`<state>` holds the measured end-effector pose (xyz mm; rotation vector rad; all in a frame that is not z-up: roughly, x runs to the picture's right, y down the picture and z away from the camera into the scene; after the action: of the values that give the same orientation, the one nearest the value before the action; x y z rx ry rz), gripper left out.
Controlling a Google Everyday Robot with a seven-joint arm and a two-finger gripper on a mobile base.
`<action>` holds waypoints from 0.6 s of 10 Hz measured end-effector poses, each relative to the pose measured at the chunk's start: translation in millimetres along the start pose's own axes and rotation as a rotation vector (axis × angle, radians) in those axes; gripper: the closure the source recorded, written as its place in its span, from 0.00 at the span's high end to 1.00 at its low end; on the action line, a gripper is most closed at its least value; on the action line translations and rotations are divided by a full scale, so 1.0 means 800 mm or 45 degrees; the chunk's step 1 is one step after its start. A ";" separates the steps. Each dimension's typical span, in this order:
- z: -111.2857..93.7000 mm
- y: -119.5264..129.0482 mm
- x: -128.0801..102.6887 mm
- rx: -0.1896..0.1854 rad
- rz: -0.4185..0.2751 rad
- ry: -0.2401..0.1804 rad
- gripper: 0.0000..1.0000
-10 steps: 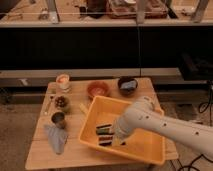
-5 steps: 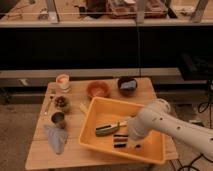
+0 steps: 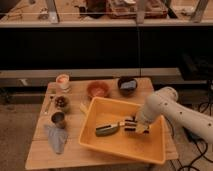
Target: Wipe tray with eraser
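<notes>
The yellow-orange tray (image 3: 150, 147) sits on the right half of the wooden table (image 3: 45, 155). My gripper (image 3: 136, 126) reaches in from the right on the white arm and is down inside the tray, near its middle right. It is shut on the eraser (image 3: 130, 124), a small dark block with pale stripes that is held above the tray floor. A long green-and-black stick (image 3: 107, 129) lies on the tray floor just left of the eraser.
Behind the tray stand an orange bowl (image 3: 98, 89) and a dark bowl (image 3: 127, 85). On the left are a pale cup (image 3: 62, 81), a small dark bowl (image 3: 62, 102), a metal cup (image 3: 58, 119) and a grey-blue cloth (image 3: 56, 138). A dark shelf unit stands behind the table.
My gripper has carried the eraser above the tray floor, from left of centre to the front, then back and right. The stick has barely moved.
</notes>
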<state>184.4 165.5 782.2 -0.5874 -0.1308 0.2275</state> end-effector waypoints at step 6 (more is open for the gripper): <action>-0.001 -0.047 -0.087 0.075 -0.069 -0.017 0.11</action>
<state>123.7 117.3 798.8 -0.5235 -0.1519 0.1822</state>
